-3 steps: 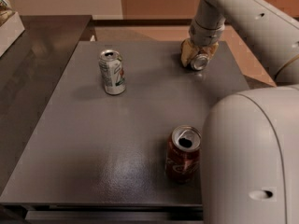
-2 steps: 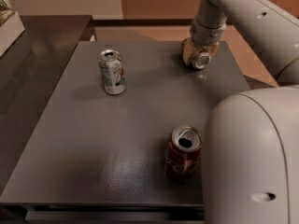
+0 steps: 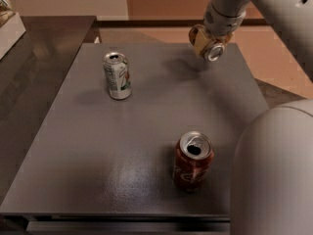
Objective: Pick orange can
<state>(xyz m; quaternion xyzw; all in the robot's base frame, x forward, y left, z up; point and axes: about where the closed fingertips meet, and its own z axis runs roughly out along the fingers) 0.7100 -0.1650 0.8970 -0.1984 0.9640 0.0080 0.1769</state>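
The orange can (image 3: 213,50) is at the far right of the grey table (image 3: 98,146), held tilted with its silver top facing the camera. My gripper (image 3: 207,43) comes down from the arm at the top right and is shut on the can, holding it a little above the table. The can's shadow falls on the table to its left. Most of the can's brownish body is hidden by the gripper.
A white-and-green can (image 3: 117,76) stands upright at the far left of the table. An opened dark red cola can (image 3: 192,161) stands near the front edge. My pale body (image 3: 274,175) fills the lower right. A dark counter (image 3: 29,72) with a box (image 3: 7,18) lies to the left.
The gripper has risen with the orange can, which now hangs off the table surface and more tilted. The other two cans have not moved.
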